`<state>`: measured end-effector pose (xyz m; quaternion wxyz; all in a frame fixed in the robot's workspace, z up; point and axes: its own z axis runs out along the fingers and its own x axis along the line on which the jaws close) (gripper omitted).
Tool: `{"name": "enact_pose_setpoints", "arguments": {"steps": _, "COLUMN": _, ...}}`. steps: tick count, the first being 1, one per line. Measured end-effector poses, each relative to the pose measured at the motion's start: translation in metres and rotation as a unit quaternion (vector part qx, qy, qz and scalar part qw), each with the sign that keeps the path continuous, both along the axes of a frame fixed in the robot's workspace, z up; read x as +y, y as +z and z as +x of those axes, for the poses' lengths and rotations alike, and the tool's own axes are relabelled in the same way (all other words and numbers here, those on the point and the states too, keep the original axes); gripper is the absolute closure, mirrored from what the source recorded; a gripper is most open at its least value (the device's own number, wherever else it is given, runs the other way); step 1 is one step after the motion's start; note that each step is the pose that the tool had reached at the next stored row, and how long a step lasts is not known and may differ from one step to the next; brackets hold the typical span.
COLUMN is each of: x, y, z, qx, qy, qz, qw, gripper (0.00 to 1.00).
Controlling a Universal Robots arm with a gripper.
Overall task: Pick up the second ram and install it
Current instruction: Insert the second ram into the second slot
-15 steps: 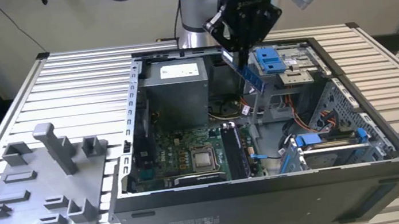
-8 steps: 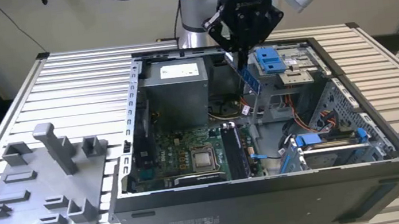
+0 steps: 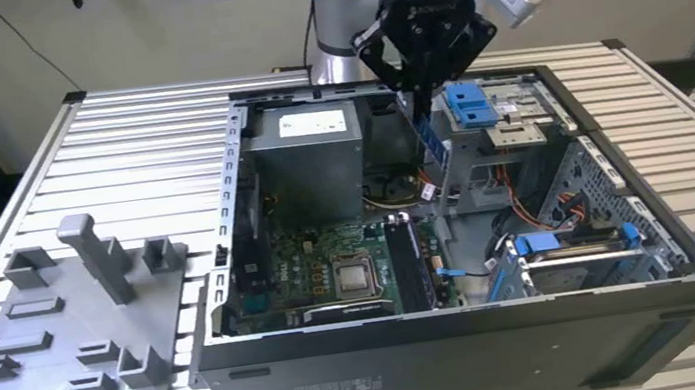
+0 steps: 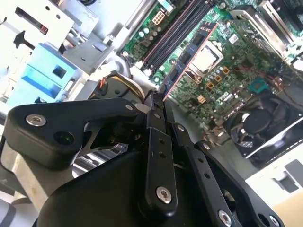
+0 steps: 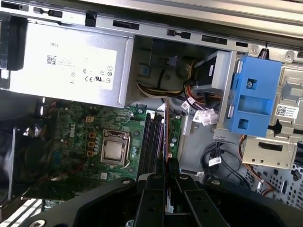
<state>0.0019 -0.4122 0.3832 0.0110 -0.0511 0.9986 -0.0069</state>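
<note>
Case (image 3: 477, 359) on table (image 3: 138, 132), motherboard (image 3: 296, 262) inside, second ram (image 3: 433, 138) above it in claw (image 3: 418, 93)

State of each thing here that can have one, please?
hand: shut on the second ram.
second ram: held in the air above the motherboard, not seated.
computer case: open, side panel off.
processor: bare, no cooler on it.

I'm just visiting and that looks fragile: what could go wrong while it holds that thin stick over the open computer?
The gripper holds the second ram by one end above the case, so it could tilt or slip. The black slots are narrow and close to the processor; a misaligned descent might jam the stick or strike the board. Loose cables nearby could snag it.
</note>
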Motion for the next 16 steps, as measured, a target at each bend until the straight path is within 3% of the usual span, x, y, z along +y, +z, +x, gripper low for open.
{"name": "enact_pose_setpoints", "arguments": {"steps": 5, "x": -0.0012, "y": -0.0005, "z": 0.0000, "qx": 0.0000, "qy": -0.027, "qz": 0.0001, "qw": 0.9996, "gripper": 0.86}}
{"name": "enact_pose_setpoints", "arguments": {"steps": 11, "x": -0.0035, "y": -0.0009, "z": 0.0000, "qx": 0.0000, "qy": -0.058, "qz": 0.0000, "qw": 0.9983, "gripper": 0.86}}
{"name": "enact_pose_setpoints", "arguments": {"steps": 16, "x": -0.0054, "y": -0.0012, "z": 0.0003, "qx": 0.0011, "qy": -0.066, "qz": 0.0000, "qw": 0.9978, "gripper": 0.86}}
